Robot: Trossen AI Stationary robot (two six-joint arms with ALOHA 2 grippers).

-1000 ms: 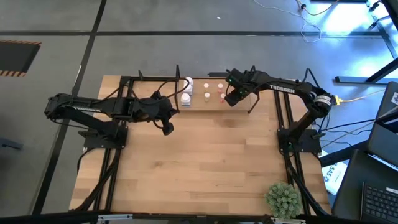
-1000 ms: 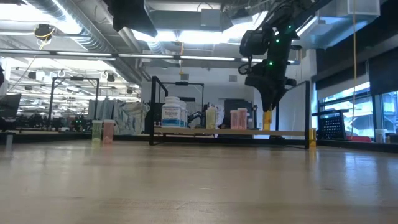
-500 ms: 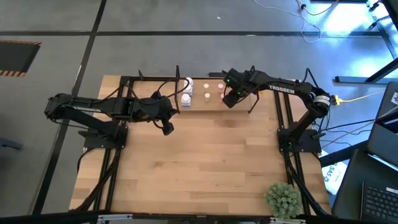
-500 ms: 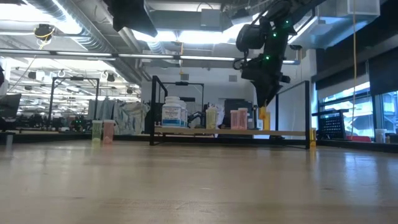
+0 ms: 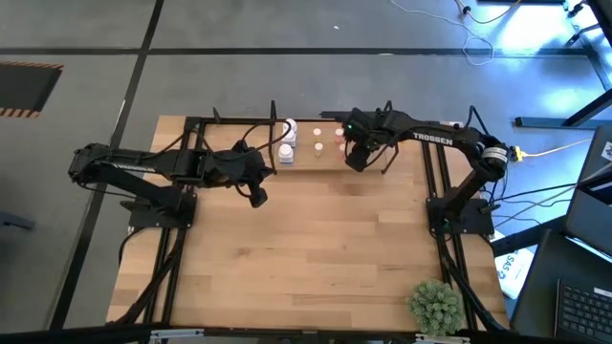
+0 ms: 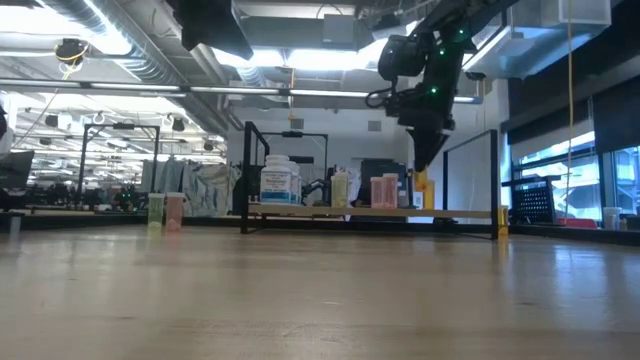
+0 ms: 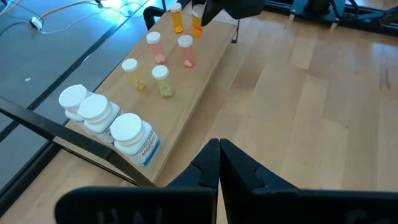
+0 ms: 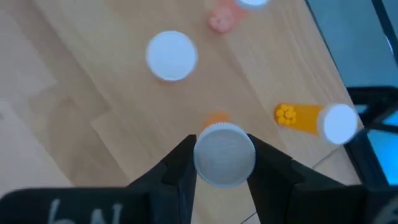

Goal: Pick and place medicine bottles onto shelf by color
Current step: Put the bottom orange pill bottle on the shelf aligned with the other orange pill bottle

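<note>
Right wrist view: the right gripper (image 8: pixel 224 163) is clamping an orange bottle (image 8: pixel 224 154) by its white cap, hanging above the shelf (image 7: pixel 205 53) near its right end — another orange bottle (image 8: pixel 311 119) is standing just beside. The left gripper (image 7: pixel 219 163) is sitting pinched closed, empty, over the table (image 5: pixel 316 248) near the three white bottles (image 7: pixel 102 118).

Hiding most of the orange bottle (image 8: pixel 224 155) under its white cap; cropping a pink bottle (image 8: pixel 231 14) at the picture's edge
</note>
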